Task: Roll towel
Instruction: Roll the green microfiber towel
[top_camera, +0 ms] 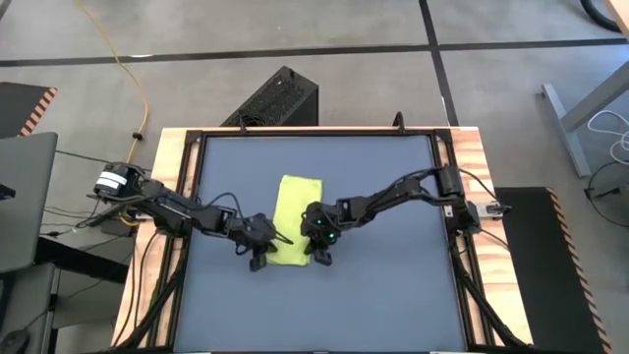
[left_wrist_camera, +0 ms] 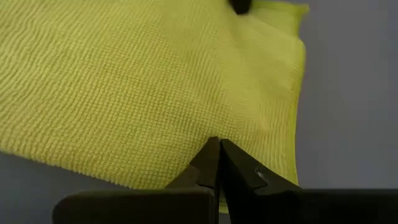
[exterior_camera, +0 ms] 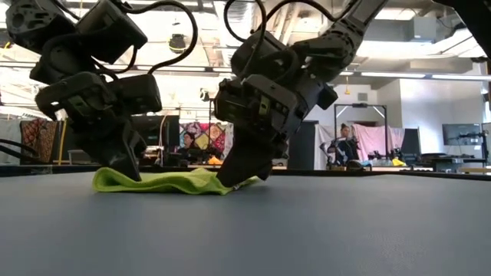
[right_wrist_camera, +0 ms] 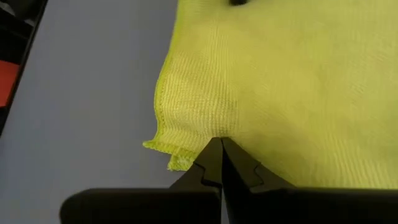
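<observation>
High view shows the lime towel (top_camera: pixel 296 218) flat mid-worktop, your left tool (top_camera: pixel 257 258) and right tool (top_camera: pixel 321 256) each pinched closed on a near corner; soft, light cloth, so grip the hems.

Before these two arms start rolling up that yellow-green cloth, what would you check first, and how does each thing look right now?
1. Left tool shut on the near edge of the towel: ok, its tips are pinched together on the cloth.
2. Right tool shut on the same edge near the other corner: ok.
3. Both tools low at the table: ok, the low view shows each one down at the cloth.
4. Towel lying flat ahead of the tools: ok, only slight wrinkles.
5. Bare table beyond the towel to roll across: ok.
6. Whether each pinch catches the full thickness of the cloth: cannot tell.
</observation>
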Controlling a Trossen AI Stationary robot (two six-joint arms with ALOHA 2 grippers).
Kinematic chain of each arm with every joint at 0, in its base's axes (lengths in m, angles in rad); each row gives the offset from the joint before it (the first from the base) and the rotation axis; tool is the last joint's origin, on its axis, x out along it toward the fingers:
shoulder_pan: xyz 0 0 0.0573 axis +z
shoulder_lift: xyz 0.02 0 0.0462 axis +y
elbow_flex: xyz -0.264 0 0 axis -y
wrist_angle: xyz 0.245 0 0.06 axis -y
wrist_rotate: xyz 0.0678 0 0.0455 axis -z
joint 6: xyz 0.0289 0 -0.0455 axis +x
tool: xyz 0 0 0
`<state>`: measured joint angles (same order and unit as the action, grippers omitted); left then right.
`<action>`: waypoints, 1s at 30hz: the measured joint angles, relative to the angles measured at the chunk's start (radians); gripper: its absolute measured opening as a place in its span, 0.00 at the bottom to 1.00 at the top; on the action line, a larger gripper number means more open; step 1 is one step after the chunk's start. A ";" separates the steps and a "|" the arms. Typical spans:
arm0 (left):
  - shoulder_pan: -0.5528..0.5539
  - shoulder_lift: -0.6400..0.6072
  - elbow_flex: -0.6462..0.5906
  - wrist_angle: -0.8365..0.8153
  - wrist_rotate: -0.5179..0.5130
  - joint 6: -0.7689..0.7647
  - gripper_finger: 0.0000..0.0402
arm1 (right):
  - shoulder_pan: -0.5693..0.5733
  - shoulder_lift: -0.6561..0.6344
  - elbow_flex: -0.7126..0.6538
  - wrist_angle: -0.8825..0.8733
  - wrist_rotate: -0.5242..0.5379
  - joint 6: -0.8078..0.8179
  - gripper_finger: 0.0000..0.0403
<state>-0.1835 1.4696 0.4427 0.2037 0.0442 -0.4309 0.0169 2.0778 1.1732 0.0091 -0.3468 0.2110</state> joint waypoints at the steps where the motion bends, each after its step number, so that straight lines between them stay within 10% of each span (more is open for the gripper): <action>1: -0.007 0.000 0.000 -0.008 -0.003 0.000 0.00 | -0.002 0.000 0.000 -0.010 -0.001 0.001 0.05; 30: -0.049 0.001 -0.002 0.157 0.092 -0.024 0.00 | -0.001 0.002 -0.005 -0.017 -0.073 0.043 0.05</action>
<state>-0.2330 1.4708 0.4408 0.3603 0.1360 -0.4553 0.0154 2.0796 1.1679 -0.0078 -0.4198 0.2539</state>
